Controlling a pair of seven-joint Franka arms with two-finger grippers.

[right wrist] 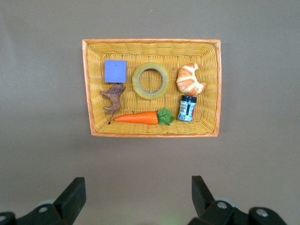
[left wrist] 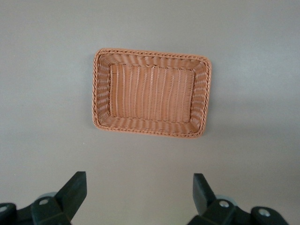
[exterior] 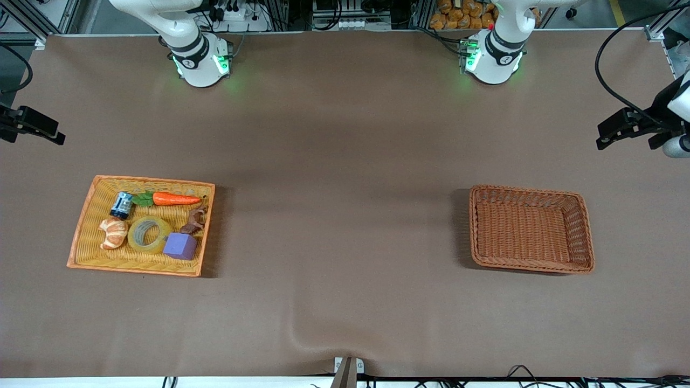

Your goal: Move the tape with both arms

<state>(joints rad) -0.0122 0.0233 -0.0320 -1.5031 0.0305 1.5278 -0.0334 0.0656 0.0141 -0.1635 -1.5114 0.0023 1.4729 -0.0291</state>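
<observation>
The tape, a yellowish translucent roll, lies flat in the orange-rimmed yellow basket toward the right arm's end of the table. It also shows in the right wrist view, between a purple cube and a croissant. My right gripper is open and empty, high over the bare table beside that basket. My left gripper is open and empty, high over the table beside the empty brown wicker basket. In the front view the arms' bases and grippers show, the right arm and the left arm.
The yellow basket also holds a purple cube, a croissant, a carrot, a blue can and a brown toy animal. The brown basket stands toward the left arm's end. My black grippers jut in at both table ends.
</observation>
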